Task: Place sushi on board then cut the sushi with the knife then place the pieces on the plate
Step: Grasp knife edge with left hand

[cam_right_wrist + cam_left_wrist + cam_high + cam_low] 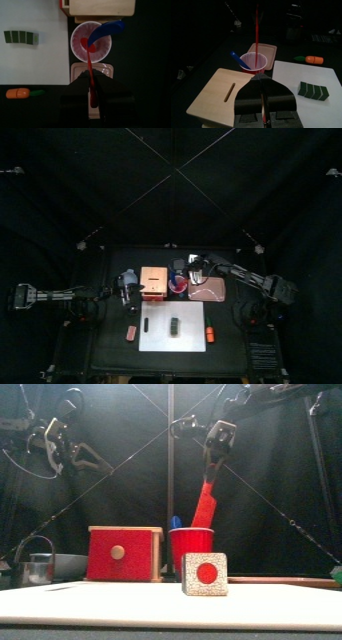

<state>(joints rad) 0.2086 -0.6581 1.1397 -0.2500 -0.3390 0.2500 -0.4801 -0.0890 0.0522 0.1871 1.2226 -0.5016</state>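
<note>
The dark green sushi roll [175,325] lies on the white cutting board [174,308]; from the front its speckled end with a red dot [203,574] shows. My right gripper [215,442] is shut on the red knife [205,502], which hangs upright with its tip in the red cup [191,544]. The blue knife [175,522] stays in the cup. In the right wrist view the red knife [87,57] runs from the jaws into the cup [90,45]. My left gripper [264,95], slightly open and empty, hovers over the wooden box [228,92].
The pink tray [210,293] lies right of the cup. The wooden box with its red drawer front [124,554] stands behind the board. An orange carrot toy [210,334] and a pink toy [131,332] flank the board. A metal cutter [38,566] sits far left.
</note>
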